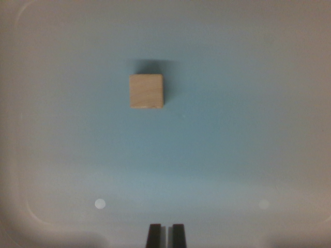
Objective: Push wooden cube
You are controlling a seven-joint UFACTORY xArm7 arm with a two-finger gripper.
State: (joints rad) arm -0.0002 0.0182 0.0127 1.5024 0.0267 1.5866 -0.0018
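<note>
Dim, soft-focus wrist view with darkened, warm-tinted edges; the wooden cube (146,91) casts a blurred shadow upward on the bluish surface (232,129).

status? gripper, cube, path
Gripper fingers close together, holding nothing. Small light wooden cube apart, ahead on blue surface. Nothing between them.

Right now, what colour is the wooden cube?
Pale tan, light wood grain; the wooden cube shows in the wrist view.

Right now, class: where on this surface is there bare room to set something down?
Nearly everywhere. Only the wooden cube occupies the blue surface, above centre. Bare patches lie on both sides of it and between it and the pincer at the bottom edge. Nowhere is crowded.
</note>
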